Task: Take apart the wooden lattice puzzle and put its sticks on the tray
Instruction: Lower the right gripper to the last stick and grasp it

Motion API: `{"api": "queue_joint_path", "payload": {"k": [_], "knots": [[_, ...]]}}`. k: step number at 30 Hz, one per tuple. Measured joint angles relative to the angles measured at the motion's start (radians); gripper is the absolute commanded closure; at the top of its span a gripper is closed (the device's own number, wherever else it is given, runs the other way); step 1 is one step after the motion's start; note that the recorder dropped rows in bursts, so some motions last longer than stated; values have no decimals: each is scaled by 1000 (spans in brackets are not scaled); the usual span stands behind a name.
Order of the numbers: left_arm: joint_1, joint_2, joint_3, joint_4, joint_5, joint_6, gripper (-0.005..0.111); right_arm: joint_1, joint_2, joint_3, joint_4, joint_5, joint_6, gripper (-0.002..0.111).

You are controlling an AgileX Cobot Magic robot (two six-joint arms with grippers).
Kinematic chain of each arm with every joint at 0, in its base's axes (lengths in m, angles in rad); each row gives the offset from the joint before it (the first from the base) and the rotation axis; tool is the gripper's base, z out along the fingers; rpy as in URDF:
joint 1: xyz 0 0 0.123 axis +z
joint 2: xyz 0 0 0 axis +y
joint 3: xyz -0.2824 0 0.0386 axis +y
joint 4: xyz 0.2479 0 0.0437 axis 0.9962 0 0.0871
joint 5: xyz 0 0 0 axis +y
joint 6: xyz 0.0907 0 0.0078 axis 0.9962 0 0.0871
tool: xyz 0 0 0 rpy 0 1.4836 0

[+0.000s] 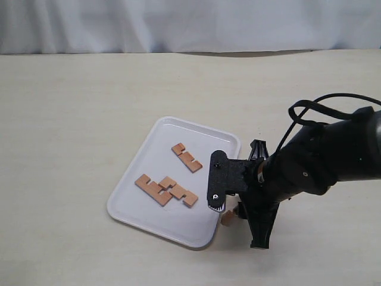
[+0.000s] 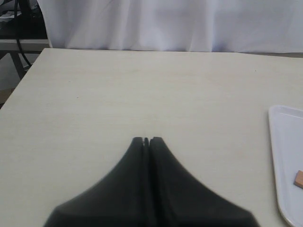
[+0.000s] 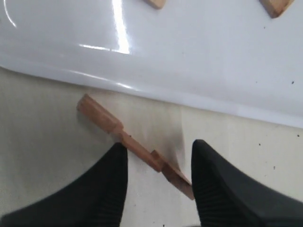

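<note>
The right claw (image 3: 158,152) gapes over the slanting stick (image 3: 124,137) off the tray's (image 3: 189,61) four-o'clock rim; pinching could flick it away.

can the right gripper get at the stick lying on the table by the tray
Probably yes: the right gripper is open, with a finger on each side of the stick, which lies flat on the table beside the rim of the tray. Nothing else shows between them.

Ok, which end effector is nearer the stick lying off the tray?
Right. The right end effector is open astride the stick on the table beside the tray. The left end effector is shut over the table, that stick outside its view.
</note>
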Motion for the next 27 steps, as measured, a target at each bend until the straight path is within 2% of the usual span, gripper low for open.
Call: {"api": "queue_joint_path", "payload": {"k": [8, 13, 23, 27], "knots": [[0, 0, 0, 0, 0, 0, 107, 0, 0, 0, 0, 0, -2, 70], [0, 0, 0, 0, 0, 0, 107, 0, 0, 0, 0, -5, -2, 86], [0, 0, 0, 0, 0, 0, 107, 0, 0, 0, 26, -5, -28, 90], [0, 0, 0, 0, 0, 0, 107, 0, 0, 0, 26, 38, -75, 102]]}}
